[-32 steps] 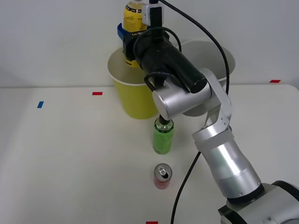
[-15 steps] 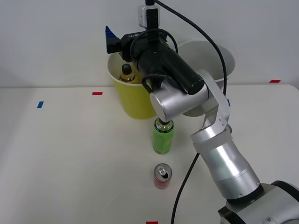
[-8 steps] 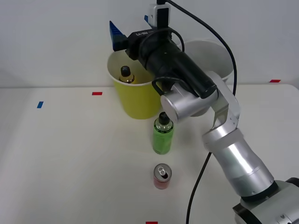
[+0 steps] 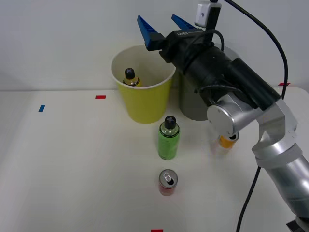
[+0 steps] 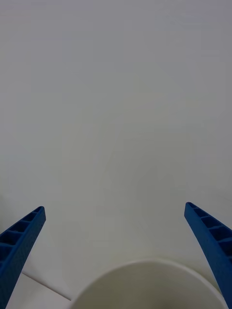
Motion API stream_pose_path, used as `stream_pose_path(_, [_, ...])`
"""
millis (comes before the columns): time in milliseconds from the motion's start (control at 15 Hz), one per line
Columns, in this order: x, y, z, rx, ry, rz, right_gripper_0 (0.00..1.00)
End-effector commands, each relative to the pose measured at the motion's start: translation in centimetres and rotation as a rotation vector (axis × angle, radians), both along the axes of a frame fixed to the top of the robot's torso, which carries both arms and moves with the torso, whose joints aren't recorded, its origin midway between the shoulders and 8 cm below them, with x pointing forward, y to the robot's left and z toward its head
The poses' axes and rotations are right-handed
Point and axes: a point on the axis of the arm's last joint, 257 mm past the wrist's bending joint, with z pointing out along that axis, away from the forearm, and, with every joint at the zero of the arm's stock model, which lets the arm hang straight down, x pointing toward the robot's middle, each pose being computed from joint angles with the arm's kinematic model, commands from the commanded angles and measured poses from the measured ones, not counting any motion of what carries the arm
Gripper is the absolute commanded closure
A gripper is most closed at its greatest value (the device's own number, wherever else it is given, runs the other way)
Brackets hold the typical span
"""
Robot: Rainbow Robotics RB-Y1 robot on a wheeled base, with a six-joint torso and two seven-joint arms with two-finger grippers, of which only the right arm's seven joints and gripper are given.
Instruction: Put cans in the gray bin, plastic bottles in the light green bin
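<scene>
Standing inside the light green bin (image 4: 145,104), the yellow bottle (image 4: 130,78) shows its black cap and shoulders against the white inner wall, below and to the left of the right gripper (image 4: 162,25), whose two blue ribbed fingers (image 4: 147,30) are spread wide apart with nothing between them, raised above the bin's far rim. The green bottle (image 4: 168,137) stands upright on the table (image 4: 72,164) just in front of that bin, and the red can (image 4: 167,182) stands nearer still, its silver pull-tab top facing up. The orange can (image 4: 227,140) is partly hidden behind the arm's silver joint, with the rest of it showing on the table to the right of the green bottle. The gray bin (image 4: 193,101) stands just beside the light green one, largely covered by the black forearm. The wrist camera looks past its spread fingers (image 5: 21,241) at a plain pale wall, with a curved white rim (image 5: 147,282), of which bin I cannot tell, between them. Lettering on the gripper's black body is too small to read
</scene>
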Motion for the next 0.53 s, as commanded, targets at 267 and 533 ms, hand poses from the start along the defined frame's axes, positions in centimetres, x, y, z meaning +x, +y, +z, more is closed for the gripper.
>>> stream_pose_path(267, [-10.2,-8.7,-7.2,-0.124,0.065,-0.056,0.0])
stream_pose_path(533, [-15.8,-14.3,-11.2,-0.214,0.121,-0.211,0.0])
